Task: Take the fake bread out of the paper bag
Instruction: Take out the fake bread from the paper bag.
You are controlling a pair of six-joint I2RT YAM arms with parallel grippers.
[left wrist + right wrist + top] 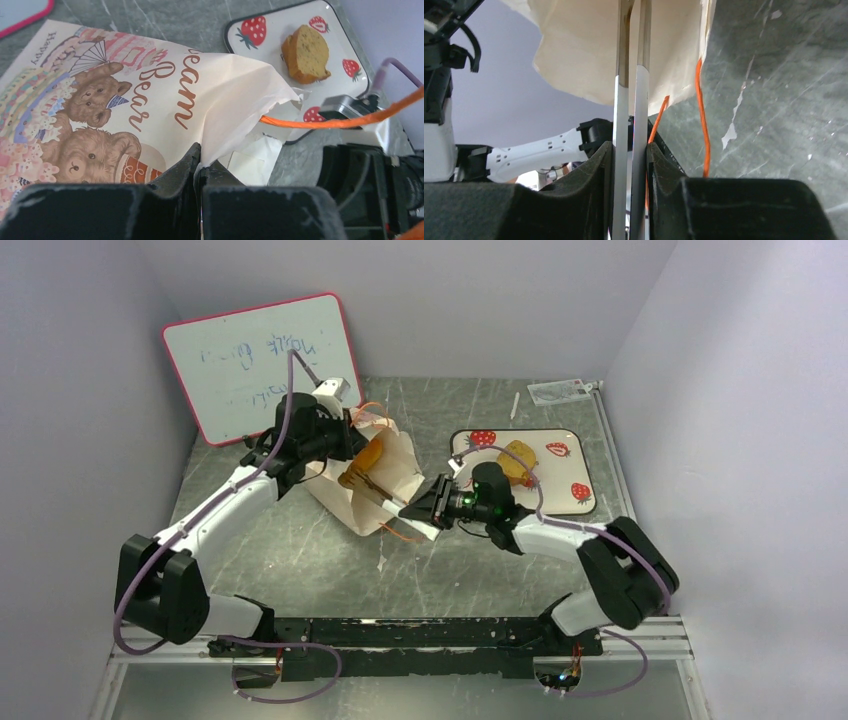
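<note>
I see the bag [385,475] tipped on the bench [470,560]. The left jaws pinch its printed side and the right jaws hold the white handle of a utensil reaching into it. Bread [368,456] shows in its mouth, and one slice [306,54] lies on the tray [270,55].

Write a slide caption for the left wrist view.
Left fingers pinch the edge of the bear-printed paper bag; beyond it, a speckled bread slice sits on the strawberry tray.

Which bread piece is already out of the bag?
The speckled loaf chunk, lying on the tray; the orange-brown pieces sit inside the bag.
</note>
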